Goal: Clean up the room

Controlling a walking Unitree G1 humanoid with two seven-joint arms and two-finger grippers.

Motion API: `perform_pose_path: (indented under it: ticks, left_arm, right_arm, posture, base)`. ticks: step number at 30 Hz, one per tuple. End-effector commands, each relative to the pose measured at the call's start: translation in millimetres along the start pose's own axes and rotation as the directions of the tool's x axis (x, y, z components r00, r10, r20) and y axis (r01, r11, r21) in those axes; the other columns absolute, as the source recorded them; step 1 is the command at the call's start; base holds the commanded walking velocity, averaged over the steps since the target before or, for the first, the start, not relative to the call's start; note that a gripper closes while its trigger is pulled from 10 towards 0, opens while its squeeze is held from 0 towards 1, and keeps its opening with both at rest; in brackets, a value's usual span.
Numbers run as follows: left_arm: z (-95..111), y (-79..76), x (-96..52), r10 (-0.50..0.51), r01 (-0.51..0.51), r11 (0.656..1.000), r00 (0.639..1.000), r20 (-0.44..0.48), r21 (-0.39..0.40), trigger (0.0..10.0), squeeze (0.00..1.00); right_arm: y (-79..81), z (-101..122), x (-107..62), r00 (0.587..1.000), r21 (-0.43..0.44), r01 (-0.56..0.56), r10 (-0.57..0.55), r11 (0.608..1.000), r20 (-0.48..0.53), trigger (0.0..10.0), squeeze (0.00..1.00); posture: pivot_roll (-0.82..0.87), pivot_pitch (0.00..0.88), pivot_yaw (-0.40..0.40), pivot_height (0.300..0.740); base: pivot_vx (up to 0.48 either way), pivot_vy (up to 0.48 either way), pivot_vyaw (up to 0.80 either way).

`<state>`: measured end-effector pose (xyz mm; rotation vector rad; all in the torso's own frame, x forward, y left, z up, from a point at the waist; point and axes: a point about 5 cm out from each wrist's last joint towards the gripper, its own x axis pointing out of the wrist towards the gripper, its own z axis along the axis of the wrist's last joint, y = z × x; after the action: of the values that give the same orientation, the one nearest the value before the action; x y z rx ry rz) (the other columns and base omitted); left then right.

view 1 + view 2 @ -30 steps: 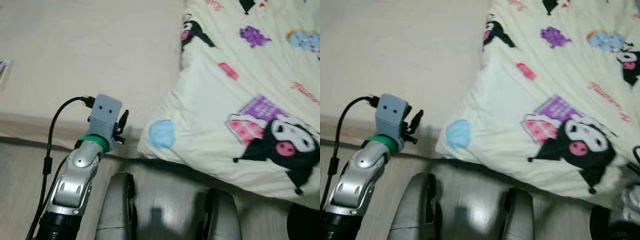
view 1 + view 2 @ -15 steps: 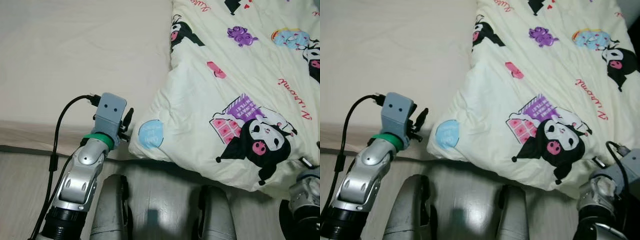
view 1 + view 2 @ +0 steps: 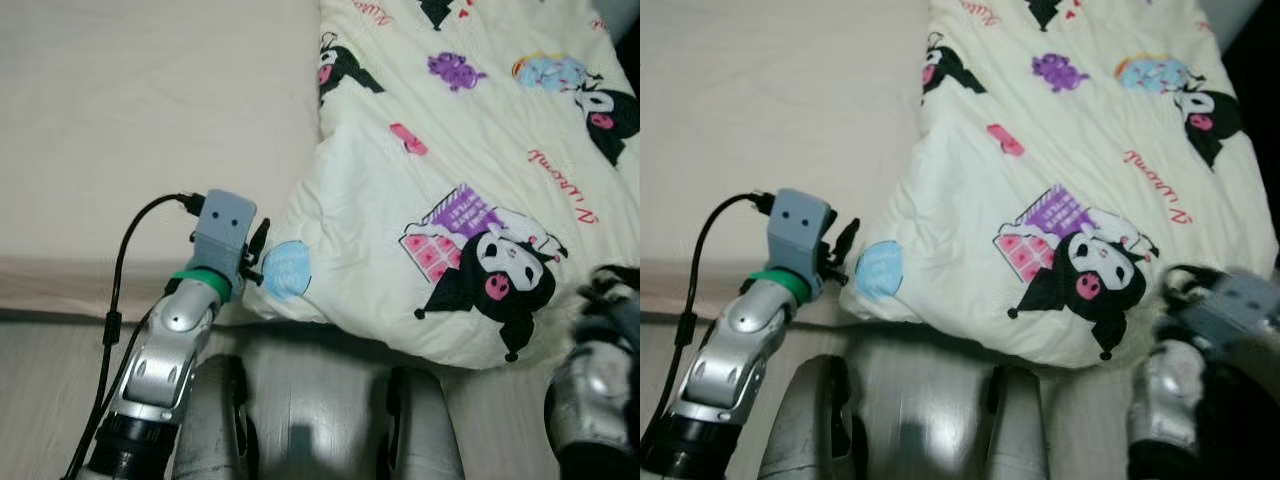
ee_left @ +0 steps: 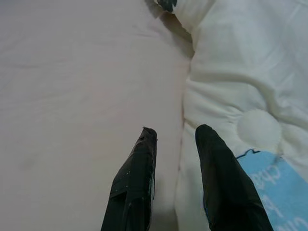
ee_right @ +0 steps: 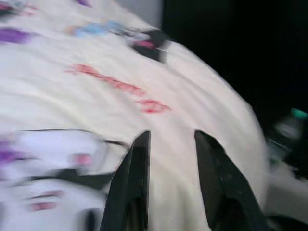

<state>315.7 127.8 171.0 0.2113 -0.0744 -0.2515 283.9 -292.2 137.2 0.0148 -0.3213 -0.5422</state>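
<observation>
A cream quilt (image 3: 450, 150) printed with cartoon characters lies on the right half of the bed, and its lower corner hangs over the bed's front edge. My left gripper (image 3: 257, 250) is at that corner, beside a round blue patch (image 3: 286, 270). In the left wrist view the left gripper (image 4: 175, 131) is open, one finger over the bare sheet and the other finger (image 4: 219, 178) against the quilt's folded edge. My right gripper (image 5: 172, 135) is open above the quilt's right side, with nothing between its fingers. The right arm (image 3: 592, 375) is blurred.
A bare beige sheet (image 3: 150, 120) covers the left half of the bed. The bed's front edge (image 3: 60, 280) runs just before my knees (image 3: 220, 420), with pale floor (image 3: 40, 400) below. Beyond the quilt's right edge the space is dark, with a blurred green-topped object (image 5: 291, 125).
The camera has swung right and the picture shifted. My right arm has risen into view at the lower right. The left gripper has closed in on the quilt's corner.
</observation>
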Motion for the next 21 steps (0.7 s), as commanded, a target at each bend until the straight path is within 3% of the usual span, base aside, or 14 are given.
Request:
perform_pose_path:
  ticks: [1,2,4,5,8,12,14,16,21]
  left_arm:
    - [-4,-0.9,-1.1,0.002,-0.002,1.0,1.0,0.003,-0.002,10.0,0.0]
    - [-4,-0.9,-1.1,0.002,-0.002,1.0,1.0,0.003,-0.002,10.0,0.0]
    - [2,1.4,-2.2,0.018,-0.018,1.0,0.999,0.049,-0.005,10.0,0.0]
    - [2,1.4,-2.2,0.018,-0.018,1.0,0.999,0.049,-0.005,10.0,0.0]
    - [10,13.4,-8.6,0.082,-0.085,0.996,0.988,0.127,0.012,10.0,0.0]
    - [11,21.3,-13.3,0.125,-0.13,0.991,0.981,0.15,0.024,10.0,0.0]
    - [8,36.1,-24.8,0.221,-0.227,0.974,0.962,0.16,0.019,10.0,0.0]
    - [6,40.2,-28.8,0.256,-0.26,0.965,0.954,0.155,0.007,10.0,0.0]
    - [3,38.1,-28.1,0.279,-0.278,0.96,0.95,0.143,-0.023,10.0,0.0]
  right_arm:
    - [28.6,6,-10.3,0.989,0.046,-0.148,0.148,0.988,0.012,10.0,0.0]
    - [28.6,6,-10.3,0.989,0.046,-0.148,0.148,0.988,0.012,10.0,0.0]
    - [72.2,17,-20.2,0.946,0.061,-0.323,0.321,0.944,0.044,10.0,0.0]
    - [72.2,17,-20.2,0.946,0.061,-0.323,0.321,0.944,0.044,10.0,0.0]
    - [107.5,17,-27.0,0.89,0.088,-0.456,0.452,0.886,0.065,10.0,0.0]
    - [115.8,14,-27.5,0.873,0.089,-0.487,0.483,0.869,0.062,10.0,0.0]
    - [125.1,12,-22.3,0.857,0.053,-0.515,0.512,0.856,0.06,10.0,0.0]
    - [127.1,12,-18.0,0.86,0.036,-0.51,0.507,0.86,0.056,10.0,0.0]
    - [127.5,14,-10.3,0.869,0.019,-0.494,0.493,0.869,0.041,10.0,0.0]
  posture:
    - [0.02,0.178,0.056,0.575]
    - [0.02,0.178,0.056,0.575]
    - [0.02,0.165,0.045,0.575]
    - [0.02,0.165,0.045,0.575]
    - [0.04,0.136,0.008,0.575]
    - [0.07,0.118,-0.022,0.575]
    - [0.09,0.096,-0.054,0.585]
    - [0.09,0.09,-0.063,0.59]
    - [0.1,0.073,-0.078,0.605]
  base:
    - [0.0,0.0,0.0]
    - [0.0,0.0,0.0]
    - [0.0,0.0,0.0]
    - [0.0,0.0,0.0]
    - [0.0,0.0,0.0]
    - [0.0,0.0,0.0]
    - [0.0,0.0,0.0]
    - [0.0,0.0,0.0]
    - [0.0,0.0,0.0]
